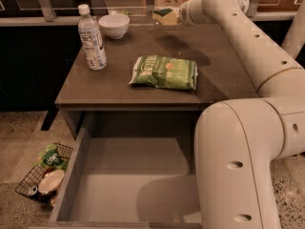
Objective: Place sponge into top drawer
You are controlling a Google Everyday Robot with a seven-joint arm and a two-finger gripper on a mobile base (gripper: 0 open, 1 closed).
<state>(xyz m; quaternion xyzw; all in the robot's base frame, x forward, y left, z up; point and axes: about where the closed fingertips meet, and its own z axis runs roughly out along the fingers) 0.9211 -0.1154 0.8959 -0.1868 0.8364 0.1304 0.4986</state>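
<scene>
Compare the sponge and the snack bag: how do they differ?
The sponge is small, pale yellow and dark green; the snack bag is larger and light green. The sponge is above the far edge of the table, in the gripper; the snack bag lies flat mid-table, apart from it. Neither is in the top drawer.

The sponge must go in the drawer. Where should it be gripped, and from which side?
Probably across the narrow width of the sponge, from the side where the gripper already holds it, above the far edge of the table.
</scene>
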